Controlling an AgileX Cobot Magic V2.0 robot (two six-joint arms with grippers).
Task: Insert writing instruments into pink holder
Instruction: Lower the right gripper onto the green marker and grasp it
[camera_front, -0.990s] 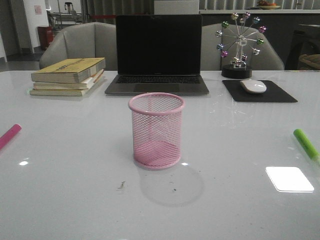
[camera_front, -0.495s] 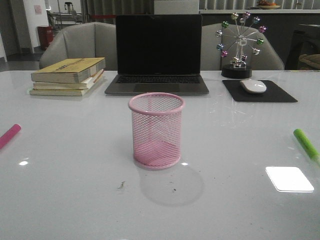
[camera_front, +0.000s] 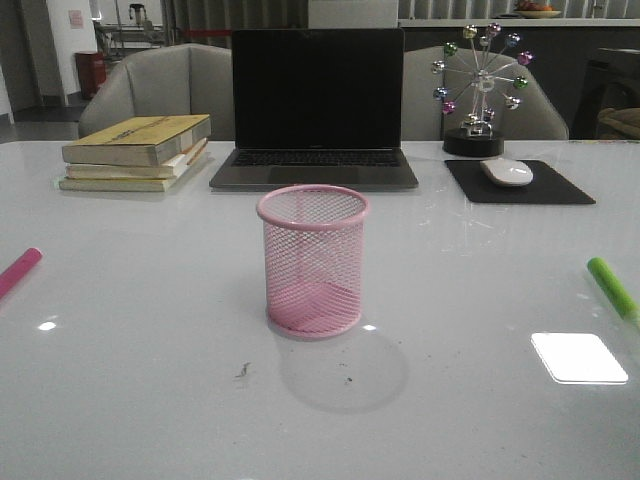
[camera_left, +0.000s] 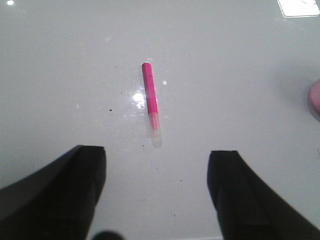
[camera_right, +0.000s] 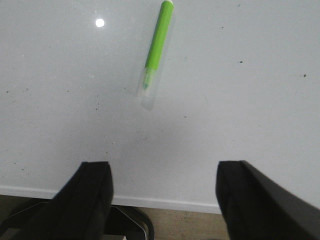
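Left hand (camera_left: 157, 192) spread wide above the white counter (camera_front: 150, 400), holding nothing, right hand (camera_right: 162, 195) likewise wide, pink mesh holder (camera_front: 312, 260) upright mid-counter, magenta marker (camera_left: 150, 97) lying flat at the left edge — lime-green marker (camera_right: 157, 42) flat at the right, laptop (camera_front: 316, 110) and stacked books (camera_front: 138, 152) behind.

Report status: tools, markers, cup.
Left tool open, empty. Right tool open, empty. Magenta marker and lime-green marker flat on white table. Pink wire-mesh cup upright, empty, unobstructed.
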